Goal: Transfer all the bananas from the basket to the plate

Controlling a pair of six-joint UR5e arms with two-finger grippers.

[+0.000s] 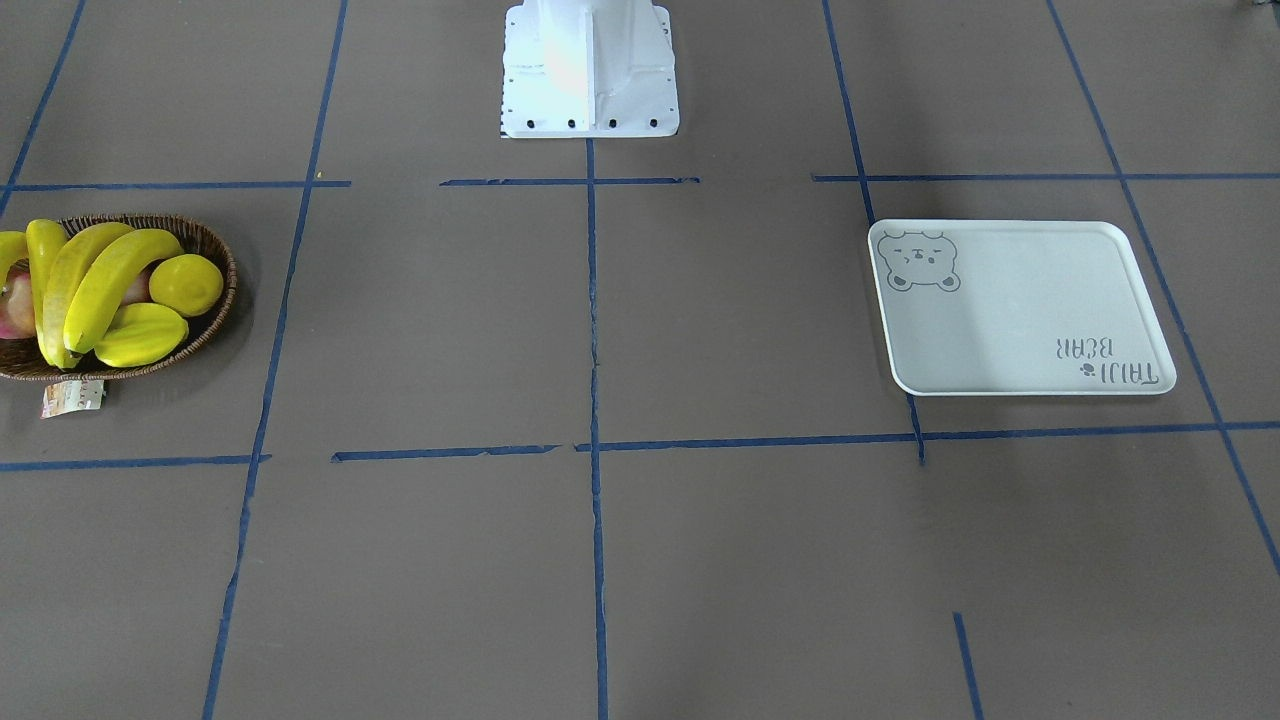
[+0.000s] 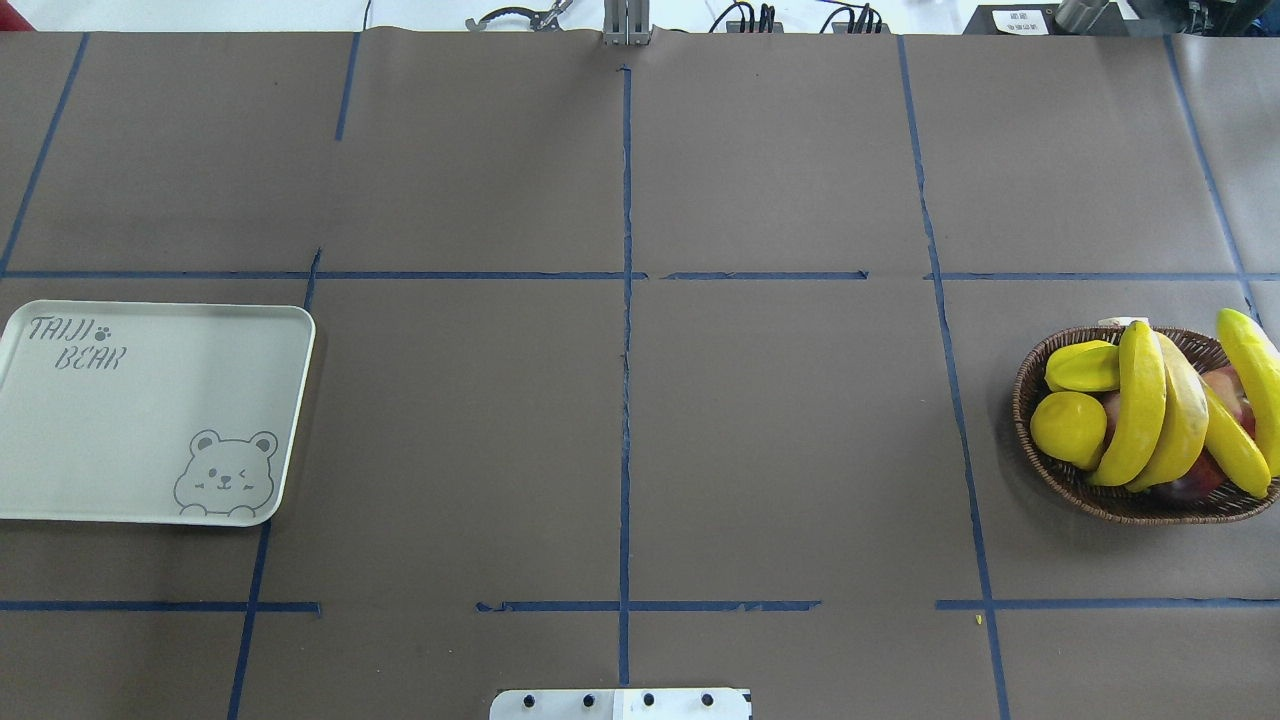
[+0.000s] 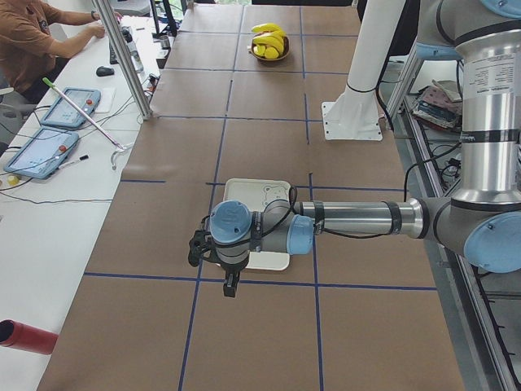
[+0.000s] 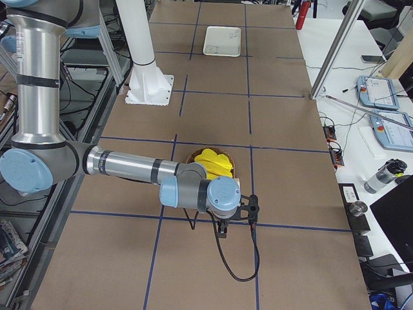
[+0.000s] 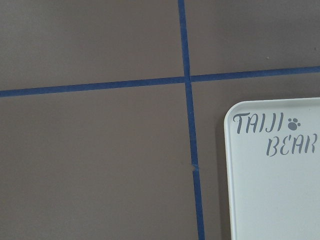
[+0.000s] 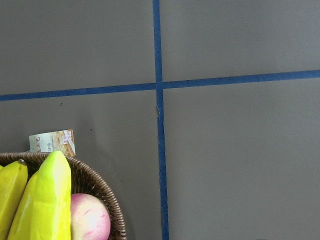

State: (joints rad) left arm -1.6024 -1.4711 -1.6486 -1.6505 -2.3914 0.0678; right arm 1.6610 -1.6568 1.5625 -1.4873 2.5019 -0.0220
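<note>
A brown paper-covered tabletop (image 2: 640,450) marked into squares with blue tape. At my far right sits a woven basket (image 2: 1120,505). The four bananas (image 2: 1140,405) are all in it, heaped across the top and leaning on the rim, one poking out past the edge. Under and beside them lie a lemon (image 2: 1068,428), a starfruit (image 2: 1085,367) and a reddish apple (image 6: 89,218). The bananas being uppermost should let me lift them without disturbing the rest.

The plate (image 2: 130,430), a white tray with a bear drawing, lies flat at my far left, well apart from the basket and with nothing on it. No part of the transfer has begun, I judge.

Each arm is parked near its own end. The right hand (image 4: 222,231) hangs above the tabletop beside the basket, not over it: its wrist camera catches only the basket's edge, some of the fruit and a paper tag (image 6: 52,141). The left hand (image 3: 231,292) hovers beside the plate, one lettered corner in its wrist view. Both hands show only in the side views, so I cannot tell whether their fingers are apart or together.

With so wide a gap, I expect a long carry or a pass between arms.
</note>
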